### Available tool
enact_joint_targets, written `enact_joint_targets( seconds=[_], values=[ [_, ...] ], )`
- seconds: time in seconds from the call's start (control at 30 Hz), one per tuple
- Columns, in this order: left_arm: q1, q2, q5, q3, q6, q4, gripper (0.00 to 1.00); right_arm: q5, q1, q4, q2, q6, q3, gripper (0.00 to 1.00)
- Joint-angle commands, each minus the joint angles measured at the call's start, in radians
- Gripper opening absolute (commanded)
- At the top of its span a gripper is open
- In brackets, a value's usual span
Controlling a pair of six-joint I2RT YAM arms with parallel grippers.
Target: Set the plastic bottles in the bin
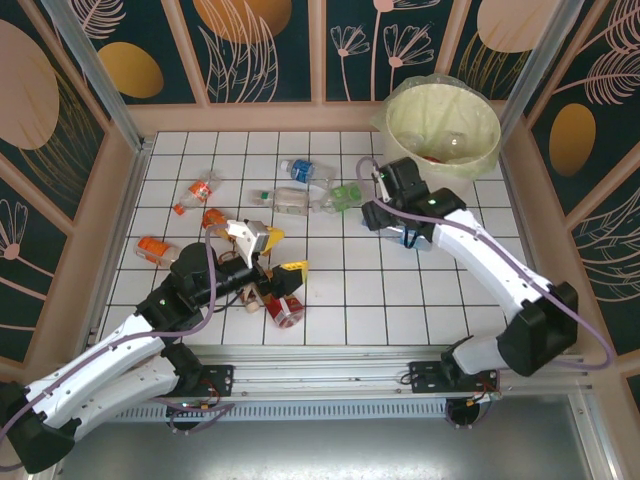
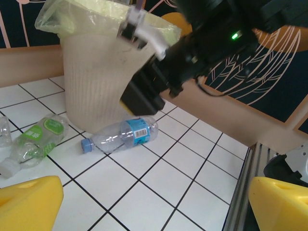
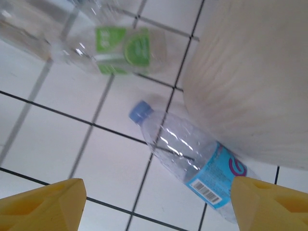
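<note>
The bin (image 1: 443,125) stands at the far right corner, with a couple of bottles lying inside it. A clear bottle with a blue label and blue cap (image 3: 192,161) lies on the tiles against the bin's wall (image 3: 250,72). My right gripper (image 3: 156,204) hovers open well above it, its label end close to the right finger. A green-label bottle (image 3: 120,50) lies beyond. My left gripper (image 1: 268,252) is open and empty above the front-left bottles. Its camera looks at the blue-label bottle (image 2: 122,134), the green one (image 2: 36,137) and the bin (image 2: 96,72).
Orange-label bottles (image 1: 197,190) (image 1: 155,250) lie at the left. A blue-label one (image 1: 305,170) and a clear one (image 1: 285,200) lie mid-table. A red-label bottle (image 1: 287,312) and brown ones (image 1: 255,292) sit under the left arm. Wooden walls ring the tiled table (image 1: 350,290).
</note>
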Motion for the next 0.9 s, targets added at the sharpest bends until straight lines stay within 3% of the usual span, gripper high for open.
enact_joint_targets(
  seconds=[0.0,0.43,0.87],
  values=[
    [-0.007,-0.002,0.015,-0.007,0.016,0.024,0.99,0.064,-0.032,0.001,0.042,0.008,-0.024,0.82],
    [-0.007,-0.004,0.026,-0.007,0.014,0.019,0.99,0.024,-0.077,0.037,0.185,-0.013,-0.064,0.84],
    [-0.007,-0.010,0.040,-0.009,0.010,0.019,0.99,0.070,-0.097,0.088,0.322,-0.029,-0.105,0.84]
  ],
)
